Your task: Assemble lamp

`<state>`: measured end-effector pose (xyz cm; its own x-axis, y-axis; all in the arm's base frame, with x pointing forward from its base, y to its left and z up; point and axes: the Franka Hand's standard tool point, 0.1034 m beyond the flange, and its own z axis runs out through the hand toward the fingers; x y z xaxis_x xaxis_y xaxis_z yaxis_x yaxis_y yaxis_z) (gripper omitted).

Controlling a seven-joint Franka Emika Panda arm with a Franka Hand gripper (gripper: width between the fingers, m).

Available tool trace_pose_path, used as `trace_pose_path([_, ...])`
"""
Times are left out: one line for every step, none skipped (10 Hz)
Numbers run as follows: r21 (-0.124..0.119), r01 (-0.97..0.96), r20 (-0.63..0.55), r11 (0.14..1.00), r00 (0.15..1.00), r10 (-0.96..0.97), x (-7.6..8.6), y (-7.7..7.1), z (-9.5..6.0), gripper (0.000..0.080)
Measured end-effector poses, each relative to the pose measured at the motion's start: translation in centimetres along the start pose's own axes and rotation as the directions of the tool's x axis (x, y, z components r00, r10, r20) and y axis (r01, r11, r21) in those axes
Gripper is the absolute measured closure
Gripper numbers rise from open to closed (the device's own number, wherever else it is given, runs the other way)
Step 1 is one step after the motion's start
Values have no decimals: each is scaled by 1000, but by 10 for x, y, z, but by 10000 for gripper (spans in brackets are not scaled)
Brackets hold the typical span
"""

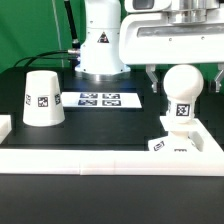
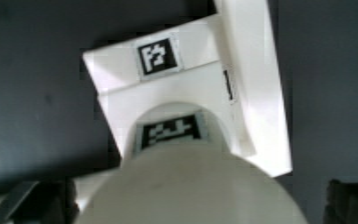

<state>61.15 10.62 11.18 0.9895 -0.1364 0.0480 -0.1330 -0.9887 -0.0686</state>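
Observation:
The round white bulb (image 1: 183,86) stands upright on its tagged stem in the low square base (image 1: 187,146) at the exterior view's right. The tapered shade (image 1: 43,98) stands rim down, alone, at the exterior view's left. My gripper (image 1: 184,80) hangs over the bulb, open, with one dark finger (image 1: 150,80) on each side of the ball and a gap to it. In the wrist view the bulb (image 2: 190,185) fills the space between the fingers (image 2: 30,202), with the stem's tag and the base (image 2: 158,60) beyond it.
The marker board (image 1: 98,98) lies flat between the shade and the bulb. A white raised wall (image 1: 90,160) runs along the table's front, right beside the base; it also shows in the wrist view (image 2: 256,70). The robot's white body (image 1: 100,45) stands behind.

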Motion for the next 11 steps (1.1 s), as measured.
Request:
trace_pose_path([-1,51,-1,999,999,-51,2,0,0,101])
trace_pose_path([-6,153,8,988,988,-153,3,1,0,101])
trace_pose_path([-6,197,16,980,980,-197,4,1,1,101])
trace_pose_path([-7,269,17,963,963,-269,6,2,1,101])
trace_pose_path([-7,295,16,955,955,-295,6,1,1,101])
trace_pose_path([-10,378,17,926,926,-377,6,2,1,101])
trace_pose_path([-13,442,19,897,897,-442,6,3,1,101])
trace_pose_path([-12,504,19,864,864,-504,6,4,1,101])
trace_pose_path([-11,551,19,835,835,-550,6,3,0,101])
trace_pose_path([-14,598,22,802,802,-597,6,4,0,101])
trace_pose_path([-21,649,27,761,761,-648,7,4,0,101])
